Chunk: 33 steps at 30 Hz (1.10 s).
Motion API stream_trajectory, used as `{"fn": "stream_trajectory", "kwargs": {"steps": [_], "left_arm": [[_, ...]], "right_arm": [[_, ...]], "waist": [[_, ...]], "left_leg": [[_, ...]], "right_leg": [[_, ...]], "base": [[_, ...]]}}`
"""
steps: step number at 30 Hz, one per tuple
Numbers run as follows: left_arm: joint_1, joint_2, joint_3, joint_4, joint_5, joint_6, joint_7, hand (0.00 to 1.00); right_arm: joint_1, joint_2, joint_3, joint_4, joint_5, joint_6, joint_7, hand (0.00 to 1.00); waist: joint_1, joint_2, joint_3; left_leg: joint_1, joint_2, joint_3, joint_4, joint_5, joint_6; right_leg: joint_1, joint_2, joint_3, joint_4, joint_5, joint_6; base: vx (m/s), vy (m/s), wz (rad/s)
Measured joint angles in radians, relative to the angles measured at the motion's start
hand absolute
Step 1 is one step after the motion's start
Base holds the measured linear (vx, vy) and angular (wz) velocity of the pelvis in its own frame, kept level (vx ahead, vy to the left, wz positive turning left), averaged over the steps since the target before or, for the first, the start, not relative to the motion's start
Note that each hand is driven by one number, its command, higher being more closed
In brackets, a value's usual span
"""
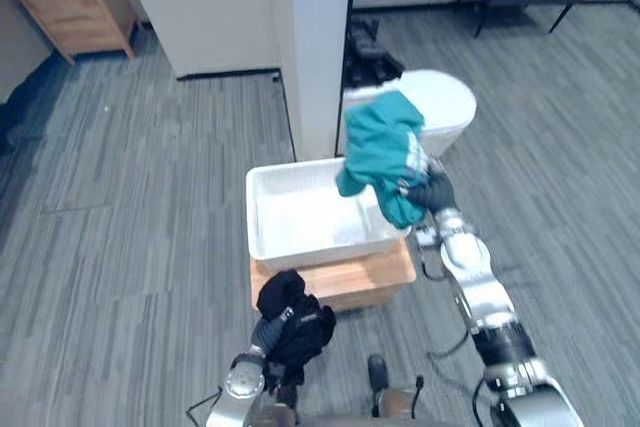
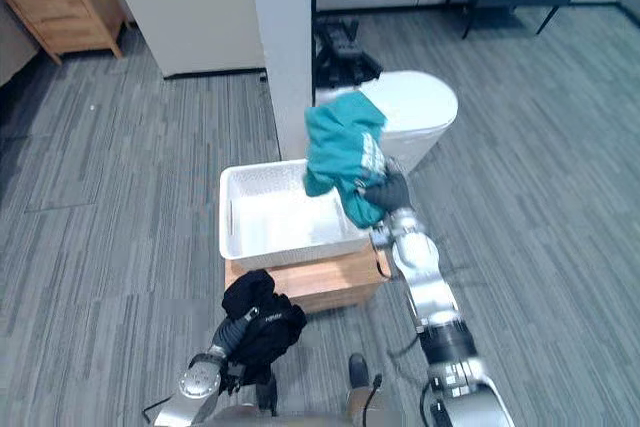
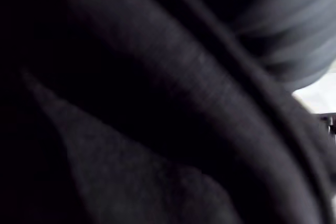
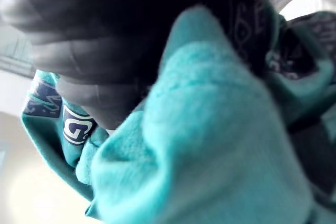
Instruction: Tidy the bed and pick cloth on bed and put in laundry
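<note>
Nearest the robot, the left hand (image 1: 270,330) is carrying a bundled black cloth (image 1: 298,319) low in front of a low wooden worktop (image 1: 385,272). The cloth is wrapping the hand, which is closed on it. A white laundry basket (image 1: 262,237) is sitting on the worktop. Over the basket's right rim, the right hand (image 1: 432,192) is grasping a teal cloth (image 1: 385,147) and holding it bunched above the far right corner. Beyond, a white pillar (image 1: 315,47) is standing on the grey plank floor (image 1: 130,207), with a white toilet (image 1: 455,107) beside it and a wooden nightstand (image 1: 75,2) at far left.
</note>
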Motion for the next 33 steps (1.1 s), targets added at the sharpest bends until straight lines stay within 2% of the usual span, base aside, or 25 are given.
{"fn": "stream_trajectory", "kwargs": {"steps": [4,5,6,11,13,18,20,22,24,25,27,28,29,32,33], "left_arm": [[-0.018,-0.002,0.004,-0.063,-0.031,-0.03,0.017,1.0],[-0.021,-0.002,0.009,-0.087,-0.044,-0.035,0.019,1.0],[-0.024,-0.001,0.009,-0.102,-0.055,-0.042,0.02,1.0],[-0.025,0.001,0.009,-0.223,-0.091,-0.054,0.042,1.0],[-0.024,0.003,0.005,-0.299,-0.093,-0.057,0.06,1.0],[-0.027,0.012,-0.001,-0.556,-0.166,-0.124,0.086,1.0],[-0.031,0.013,0.001,-0.621,-0.167,-0.139,0.095,1.0],[-0.037,0.017,0.016,-0.666,-0.168,-0.147,0.099,1.0],[-0.053,0.035,0.052,-0.676,-0.183,-0.15,0.103,1.0],[-0.058,0.04,0.061,-0.676,-0.183,-0.15,0.106,1.0],[-0.096,0.06,0.085,-0.653,-0.16,-0.148,0.136,1.0],[-0.108,0.062,0.094,-0.641,-0.153,-0.147,0.146,1.0],[-0.153,0.063,0.118,-0.588,-0.125,-0.144,0.175,1.0],[-0.305,0.076,0.165,-0.413,-0.048,-0.102,0.252,1.0],[-0.341,0.083,0.174,-0.374,-0.039,-0.094,0.262,1.0]], "right_arm": [[-0.145,-0.055,0.002,0.153,-0.022,0.006,0.0,1.0],[-0.203,-0.086,0.0,0.22,-0.032,0.013,-0.002,1.0],[-0.241,-0.111,-0.002,0.265,-0.042,0.022,-0.005,0.0],[-0.337,-0.198,-0.062,0.453,-0.067,0.034,-0.024,0.0],[-0.352,-0.22,-0.078,0.51,-0.083,0.039,-0.032,0.0],[-0.34,-0.227,-0.095,0.542,-0.17,0.048,-0.066,0.0],[-0.278,-0.212,-0.116,0.478,-0.216,0.056,-0.09,0.0],[-0.179,-0.197,-0.117,0.351,-0.31,0.066,-0.118,0.0],[-0.047,-0.153,-0.113,0.205,-0.462,0.081,-0.132,0.0],[-0.006,-0.141,-0.113,0.172,-0.504,0.087,-0.133,0.0],[0.182,-0.089,-0.119,0.055,-0.62,0.104,-0.14,0.0],[0.218,-0.076,-0.12,0.027,-0.633,0.107,-0.143,0.0],[0.302,-0.046,-0.122,-0.036,-0.649,0.108,-0.151,0.0],[0.42,-0.008,-0.118,-0.128,-0.644,0.096,-0.163,0.0],[0.434,-0.004,-0.116,-0.139,-0.642,0.093,-0.165,0.0]], "waist": [[0.023,0.051,0.072],[0.026,0.076,0.099],[0.026,0.096,0.116],[0.027,0.162,0.19],[0.026,0.171,0.194],[0.023,0.174,0.194],[0.022,0.173,0.193],[0.017,0.169,0.19],[-0.008,0.152,0.175],[-0.009,0.144,0.161],[-0.029,0.091,0.097],[-0.037,0.08,0.086],[-0.056,0.05,0.061],[-0.091,0.009,0.033],[-0.097,0.005,0.033]], "left_leg": [[-0.066,-0.009,-0.036,-0.004,0.02,0.001],[-0.084,-0.012,-0.052,-0.015,0.04,0.003],[-0.104,-0.013,-0.064,-0.024,0.059,0.004],[-0.156,-0.02,-0.107,-0.025,0.093,0.007],[-0.167,-0.024,-0.117,-0.027,0.102,0.009],[-0.151,-0.019,-0.119,-0.031,0.105,0.008],[-0.121,-0.013,-0.102,-0.032,0.104,0.007],[-0.093,-0.01,-0.075,-0.032,0.102,0.005],[-0.06,-0.003,-0.039,-0.033,0.098,-0.001],[-0.056,-0.001,-0.03,-0.033,0.097,0.0],[-0.032,0.012,0.005,-0.033,0.081,-0.013],[-0.026,0.015,0.01,-0.033,0.078,-0.016],[-0.011,0.021,0.03,-0.033,0.071,-0.019],[0.005,0.027,0.099,-0.033,0.059,-0.028],[0.002,0.028,0.113,-0.033,0.059,-0.028]], "right_leg": [[-0.049,-0.012,-0.012,-0.001,0.013,-0.003],[-0.071,-0.015,-0.027,-0.001,0.02,0.0],[-0.09,-0.017,-0.033,-0.001,0.026,0.005],[-0.12,-0.025,-0.059,-0.004,0.047,0.004],[-0.127,-0.028,-0.064,-0.005,0.047,0.004],[-0.11,-0.023,-0.062,-0.008,0.049,0.001],[-0.086,-0.016,-0.052,-0.011,0.048,0.0],[-0.067,-0.007,-0.043,-0.012,0.033,-0.003],[-0.048,0.0,-0.017,-0.018,0.022,0.006],[-0.046,0.002,-0.01,-0.021,0.022,0.007],[-0.03,0.01,0.007,-0.042,0.026,0.01],[-0.027,0.01,0.011,-0.043,0.026,0.01],[-0.022,0.015,0.03,-0.046,0.026,0.01],[-0.042,0.028,0.095,-0.045,0.027,0.009],[-0.052,0.03,0.11,-0.045,0.027,0.009]], "base": [[-0.07,0.03,0.3],[-0.06,0.022,0.34],[-0.06,0.027,0.33],[-0.05,0.033,0.22],[-0.05,0.028,0.14],[-0.05,0.007,0.01],[-0.03,-0.022,-0.16],[-0.02,-0.033,-0.28],[0.0,-0.031,-0.39],[0.02,-0.044,-0.44],[0.04,-0.052,-0.42],[0.05,-0.037,-0.4],[0.04,-0.021,-0.35],[0.01,-0.017,-0.63],[-0.02,-0.012,-0.97]]}}
